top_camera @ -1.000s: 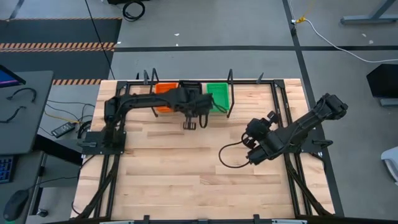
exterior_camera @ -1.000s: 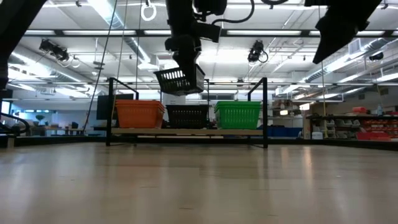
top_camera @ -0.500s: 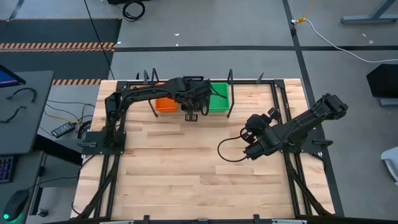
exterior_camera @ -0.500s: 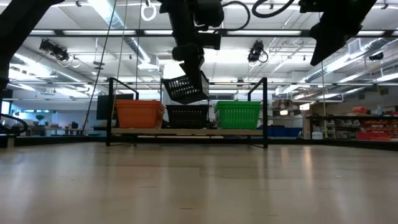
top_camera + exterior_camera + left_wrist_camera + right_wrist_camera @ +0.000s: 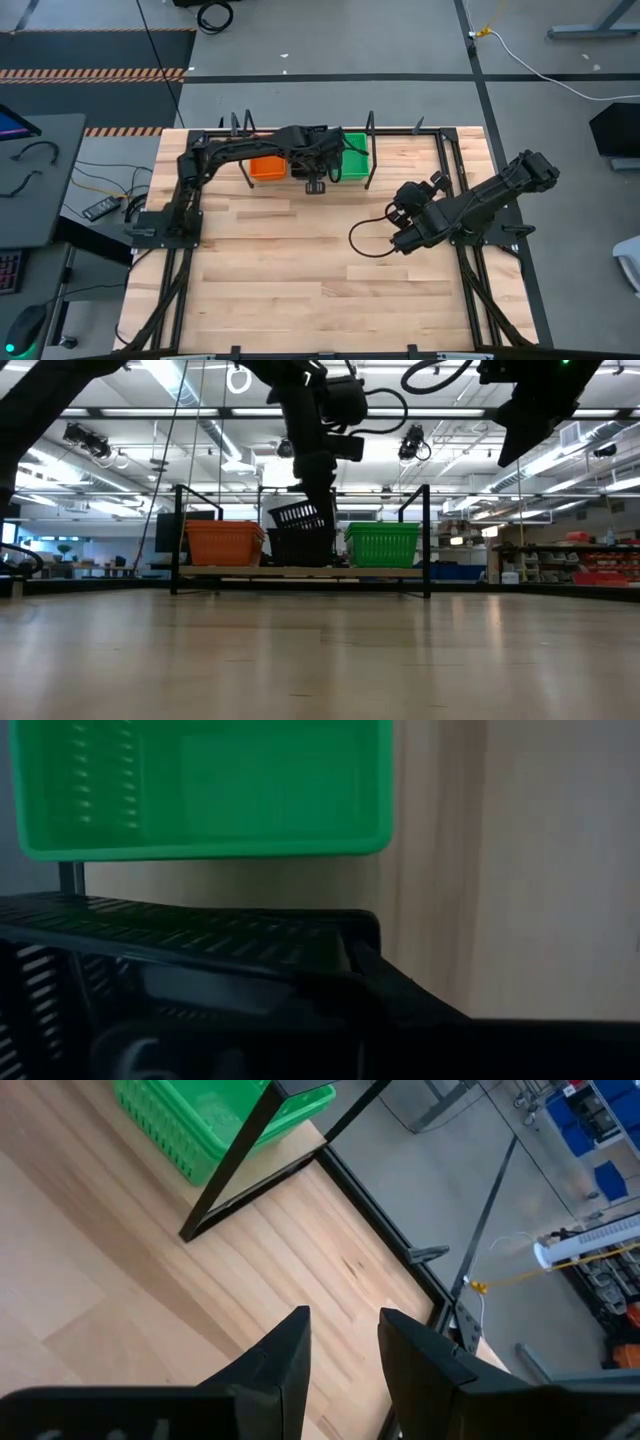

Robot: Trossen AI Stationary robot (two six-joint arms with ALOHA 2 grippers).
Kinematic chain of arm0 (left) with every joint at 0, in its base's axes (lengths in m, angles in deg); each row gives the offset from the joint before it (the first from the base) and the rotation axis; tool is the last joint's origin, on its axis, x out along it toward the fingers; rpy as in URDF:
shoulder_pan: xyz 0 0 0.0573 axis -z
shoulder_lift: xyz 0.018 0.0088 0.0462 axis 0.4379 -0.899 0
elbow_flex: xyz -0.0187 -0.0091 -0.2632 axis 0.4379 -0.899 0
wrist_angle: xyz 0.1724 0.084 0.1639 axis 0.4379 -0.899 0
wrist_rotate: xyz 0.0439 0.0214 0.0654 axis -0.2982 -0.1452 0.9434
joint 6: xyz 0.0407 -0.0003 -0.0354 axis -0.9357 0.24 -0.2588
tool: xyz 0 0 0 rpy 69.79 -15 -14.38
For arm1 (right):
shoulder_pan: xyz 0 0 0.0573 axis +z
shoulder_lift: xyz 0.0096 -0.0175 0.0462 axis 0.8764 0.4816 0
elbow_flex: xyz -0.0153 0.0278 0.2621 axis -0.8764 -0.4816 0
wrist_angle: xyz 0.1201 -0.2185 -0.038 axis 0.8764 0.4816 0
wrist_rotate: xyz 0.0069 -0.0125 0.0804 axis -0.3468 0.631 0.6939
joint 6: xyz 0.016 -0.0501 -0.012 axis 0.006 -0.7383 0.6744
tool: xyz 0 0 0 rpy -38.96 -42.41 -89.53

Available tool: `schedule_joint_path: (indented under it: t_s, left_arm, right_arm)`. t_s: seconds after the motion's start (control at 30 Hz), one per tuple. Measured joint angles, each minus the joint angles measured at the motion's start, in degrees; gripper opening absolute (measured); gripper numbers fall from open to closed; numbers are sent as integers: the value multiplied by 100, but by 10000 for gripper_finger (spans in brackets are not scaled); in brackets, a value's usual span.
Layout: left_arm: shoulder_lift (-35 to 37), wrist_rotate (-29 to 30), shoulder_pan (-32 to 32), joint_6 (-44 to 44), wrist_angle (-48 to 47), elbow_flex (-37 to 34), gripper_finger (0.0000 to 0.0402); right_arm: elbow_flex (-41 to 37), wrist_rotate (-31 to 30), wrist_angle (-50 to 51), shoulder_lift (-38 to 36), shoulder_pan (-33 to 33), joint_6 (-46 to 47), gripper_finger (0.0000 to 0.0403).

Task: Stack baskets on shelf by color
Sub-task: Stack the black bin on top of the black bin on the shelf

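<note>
On the shelf (image 5: 215,571) stand an orange basket stack (image 5: 224,544) at the left, a black basket stack (image 5: 300,548) in the middle and a green one (image 5: 382,544) at the right. My left gripper (image 5: 318,492) is shut on another black basket (image 5: 300,516), which is tilted just above the black stack. In the high view the left arm hides this basket; the orange basket (image 5: 265,168) and the green one (image 5: 352,156) show beside it. My right gripper (image 5: 345,1348) is open with nothing in it, above the table's right half (image 5: 402,212). My left gripper holds the black basket by its top rim (image 5: 335,945), close to a corner. The fingers (image 5: 385,982) come from above, slanting down toward the far edge. The basket hangs tilted below them, right over the black stack; whether it touches the stack I cannot tell.
Thin black posts (image 5: 427,540) stand at the shelf's ends, with more uprights along its back (image 5: 370,125). A black cable (image 5: 368,240) loops on the table by the right arm. The wooden tabletop (image 5: 300,280) stretches toward the near edge.
My left gripper has gone toward the far edge and a little right, and down, carrying the black basket. The basket hung high before the shelf; now it is tilted just above the middle black stack.
</note>
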Motion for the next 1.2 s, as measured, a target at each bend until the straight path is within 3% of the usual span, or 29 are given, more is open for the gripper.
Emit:
schedule_joint_path:
  t_s: [0.2, 0.77, 1.2]
  left_arm:
    - [-8, 367, 41, 32, -10, 0, 5]
    - [12, 209, 36, 338, -166, 0, 5]
    - [12, 145, -3, 633, -44, 0, 104]
  right_arm:
    - [0, -59, -4, 0, 0, -46, 126]
    - [2, -90, -2, 0, 0, -149, 126]
    - [2, -90, -2, 0, 0, -146, 126]
